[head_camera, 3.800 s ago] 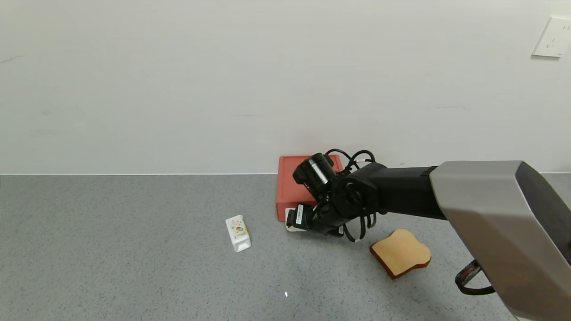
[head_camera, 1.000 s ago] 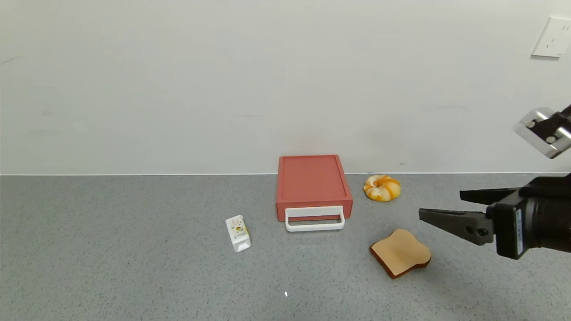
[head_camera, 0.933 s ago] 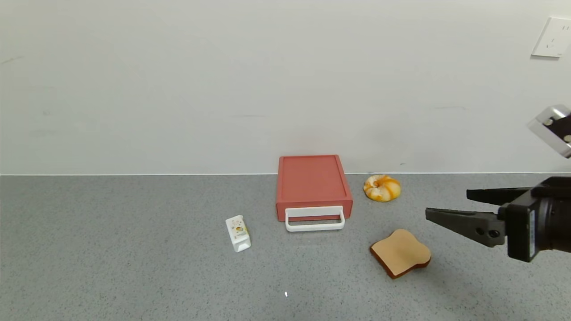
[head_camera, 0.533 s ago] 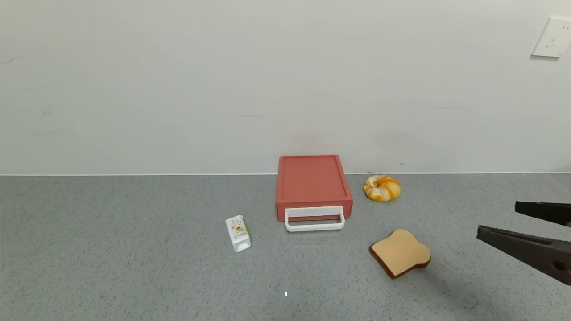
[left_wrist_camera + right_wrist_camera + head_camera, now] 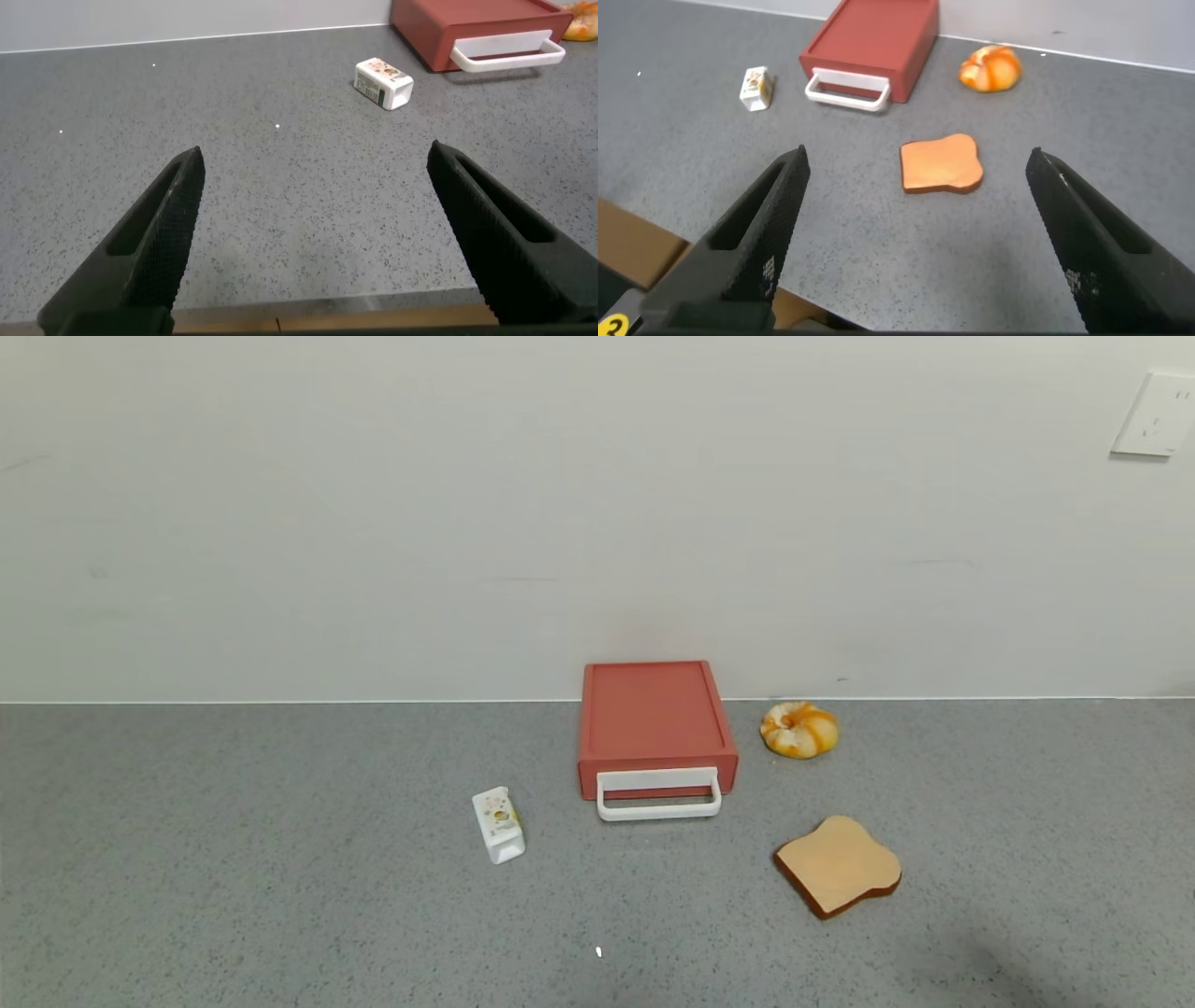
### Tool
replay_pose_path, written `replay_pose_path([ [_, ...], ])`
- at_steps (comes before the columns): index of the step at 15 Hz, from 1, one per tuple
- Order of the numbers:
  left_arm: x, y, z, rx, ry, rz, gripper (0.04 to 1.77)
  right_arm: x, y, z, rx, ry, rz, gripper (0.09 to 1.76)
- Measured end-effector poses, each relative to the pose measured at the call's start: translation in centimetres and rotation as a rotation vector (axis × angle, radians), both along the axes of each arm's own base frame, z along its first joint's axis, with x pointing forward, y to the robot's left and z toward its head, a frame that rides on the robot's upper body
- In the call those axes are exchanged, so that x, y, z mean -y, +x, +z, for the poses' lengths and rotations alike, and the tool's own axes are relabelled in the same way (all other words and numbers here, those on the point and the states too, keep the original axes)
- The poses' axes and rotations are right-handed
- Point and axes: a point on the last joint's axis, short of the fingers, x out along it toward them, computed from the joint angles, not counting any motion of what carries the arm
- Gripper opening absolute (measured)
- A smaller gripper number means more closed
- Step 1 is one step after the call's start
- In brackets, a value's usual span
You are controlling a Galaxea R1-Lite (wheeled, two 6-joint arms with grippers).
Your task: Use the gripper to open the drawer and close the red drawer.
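The red drawer (image 5: 655,723) stands against the back wall, its tray pushed in and its white loop handle (image 5: 659,794) at the front. It also shows in the left wrist view (image 5: 472,28) and the right wrist view (image 5: 871,44). Neither arm shows in the head view. My left gripper (image 5: 318,187) is open and empty over the table's near edge, far from the drawer. My right gripper (image 5: 920,201) is open and empty, held above the table's near edge with the toast slice between its fingers in view.
A small white carton (image 5: 499,824) lies left of the drawer. A toast slice (image 5: 839,864) lies in front and to the right of it. An orange bun (image 5: 799,729) sits right of the drawer by the wall. A wall socket (image 5: 1154,413) is at the upper right.
My right arm has let go of the handle and drawn back to the right, out of the head view. The drawer stands shut, and the bun my arm hid now shows.
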Motion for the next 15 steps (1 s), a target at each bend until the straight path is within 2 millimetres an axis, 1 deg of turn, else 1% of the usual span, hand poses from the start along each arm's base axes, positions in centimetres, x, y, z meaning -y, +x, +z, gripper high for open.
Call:
replay_pose_path([
  [5,0.0,0.0,0.0,0.000,0.000,0.000,1.72,2.0,-4.4,-0.9,0.044,0.012,-0.176,1.71],
  [9,0.0,0.0,0.0,0.000,0.000,0.000,1.72,2.2,-7.3,-1.8,0.103,0.020,-0.360,1.71],
  [12,0.0,0.0,0.0,0.000,0.000,0.000,1.72,2.0,-9.5,-3.3,0.105,0.017,-0.407,1.71],
  [15,0.0,0.0,0.0,0.000,0.000,0.000,1.72,2.0,-11.0,-5.0,0.134,0.020,-0.400,1.71],
])
